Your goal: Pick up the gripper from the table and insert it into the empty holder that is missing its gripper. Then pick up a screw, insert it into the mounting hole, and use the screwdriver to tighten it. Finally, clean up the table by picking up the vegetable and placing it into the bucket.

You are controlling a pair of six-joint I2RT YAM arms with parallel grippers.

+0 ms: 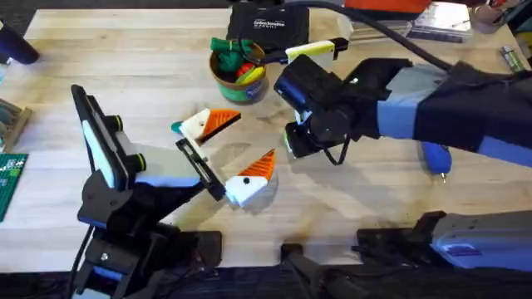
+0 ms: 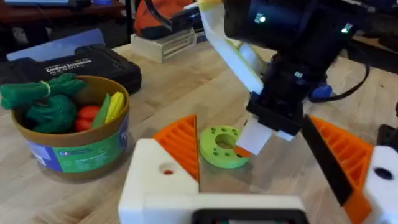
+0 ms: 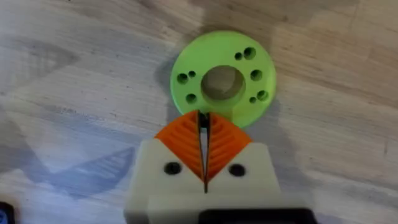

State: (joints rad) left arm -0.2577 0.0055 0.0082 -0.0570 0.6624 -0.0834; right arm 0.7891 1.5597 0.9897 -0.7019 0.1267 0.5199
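Observation:
The holder [image 1: 199, 166], a thin black bar, ends my left arm's wrist. White blocks with orange wedges sit at both its ends: one [image 1: 212, 123] far, and the gripper [image 1: 252, 178] near, by the bar [image 2: 329, 168]. My left gripper [image 1: 255, 135] stands wide open. The teal vegetable [image 1: 176, 127] lies on the table beside the far block. My right gripper [image 3: 203, 115] hangs just over a green disc [image 3: 222, 81] with holes, shut on a thin dark piece that looks like a screw. The blue screwdriver [image 1: 436, 158] lies partly under the right arm. The bucket [image 1: 237, 79] holds toy vegetables.
A black case [image 1: 266, 25] lies behind the bucket. A green circuit board [image 1: 10, 178] sits at the left edge. Cables and boxes crowd the back right corner. Bare wood stretches along the front between the arm bases.

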